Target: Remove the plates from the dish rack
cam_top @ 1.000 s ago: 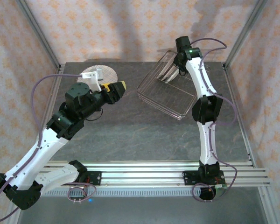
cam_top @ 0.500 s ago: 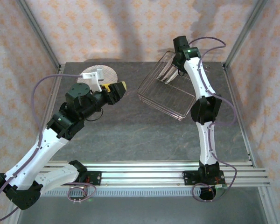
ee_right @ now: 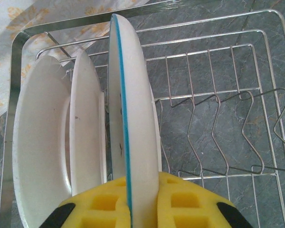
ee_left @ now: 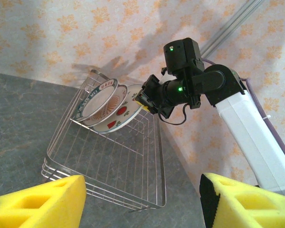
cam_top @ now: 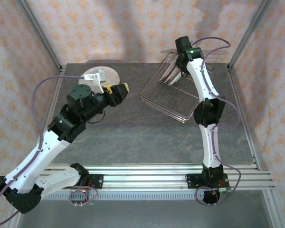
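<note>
**Top view.** The dish rack, a square basket of thin silvery wire, sits diagonally right of centre on the dark grey stone-look table. The stood-up plates crowd its far corner, upper middle-right of the frame. My right gripper is down at that corner, right at them. I cannot read its jaws from here. My left gripper hangs left of centre, well apart from the rack. It is near a round pinkish plate lying flat at the upper left of the table.

**Left wrist view.** The left gripper's yellow foam fingers sit in the bottom corners, spread wide with nothing between them. Three plates lean together at the rack's far end. The right gripper meets them from the right, on the rim of the nearest one, a white round plate with red shapes.

**Right wrist view.** The yellow pads are pressed onto the near rim of a white plate with a thin blue edge line, which I take to be that same nearest plate. It stands edge-on, running from bottom centre straight up the frame, in line with the gripper's reach. Two white plate backs stand just beside it on the left. The wire divider prongs lie to the right.

**Judgement.** The right arm owns this move. The pull should follow the plate's own plane, up out of the prongs, not sideways into its neighbours.
</note>
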Robot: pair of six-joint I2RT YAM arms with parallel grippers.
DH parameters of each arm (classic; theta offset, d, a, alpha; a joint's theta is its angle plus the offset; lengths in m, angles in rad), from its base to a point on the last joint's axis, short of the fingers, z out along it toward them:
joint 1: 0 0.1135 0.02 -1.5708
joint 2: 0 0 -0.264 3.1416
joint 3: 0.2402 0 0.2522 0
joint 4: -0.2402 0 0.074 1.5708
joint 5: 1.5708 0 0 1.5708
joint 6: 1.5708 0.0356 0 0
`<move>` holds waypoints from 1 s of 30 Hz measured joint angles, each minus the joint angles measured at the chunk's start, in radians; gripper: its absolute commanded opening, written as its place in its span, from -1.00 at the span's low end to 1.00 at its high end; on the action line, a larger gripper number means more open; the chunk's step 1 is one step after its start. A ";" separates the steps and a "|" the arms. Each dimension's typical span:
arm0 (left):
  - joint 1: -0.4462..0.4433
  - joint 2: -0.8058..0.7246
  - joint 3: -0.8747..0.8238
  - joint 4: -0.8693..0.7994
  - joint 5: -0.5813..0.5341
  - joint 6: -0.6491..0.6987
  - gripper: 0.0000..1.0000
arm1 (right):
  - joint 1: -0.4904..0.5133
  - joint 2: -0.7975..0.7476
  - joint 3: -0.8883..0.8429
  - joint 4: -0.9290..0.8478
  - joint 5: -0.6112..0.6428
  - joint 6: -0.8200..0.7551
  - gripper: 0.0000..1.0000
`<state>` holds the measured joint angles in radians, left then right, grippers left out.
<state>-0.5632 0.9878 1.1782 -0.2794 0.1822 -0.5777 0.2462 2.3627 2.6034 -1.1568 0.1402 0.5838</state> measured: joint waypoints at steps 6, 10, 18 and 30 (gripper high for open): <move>0.000 0.000 -0.003 0.000 0.000 0.000 0.29 | 0.002 -0.023 0.000 -0.018 0.011 0.000 -0.94; -0.001 0.000 -0.003 0.000 0.000 -0.001 0.29 | 0.002 -0.056 0.000 -0.036 0.020 0.000 -0.95; -0.011 0.000 -0.003 0.002 0.000 -0.007 0.29 | 0.002 -0.115 0.003 -0.072 0.049 0.000 -1.00; -0.013 0.004 -0.003 0.021 0.000 -0.026 0.29 | 0.002 -0.208 0.008 -0.155 0.071 0.022 -1.00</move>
<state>-0.5762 0.9916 1.1751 -0.2588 0.1825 -0.6041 0.2481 2.1548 2.6114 -1.3117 0.2108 0.6060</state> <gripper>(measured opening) 0.647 0.108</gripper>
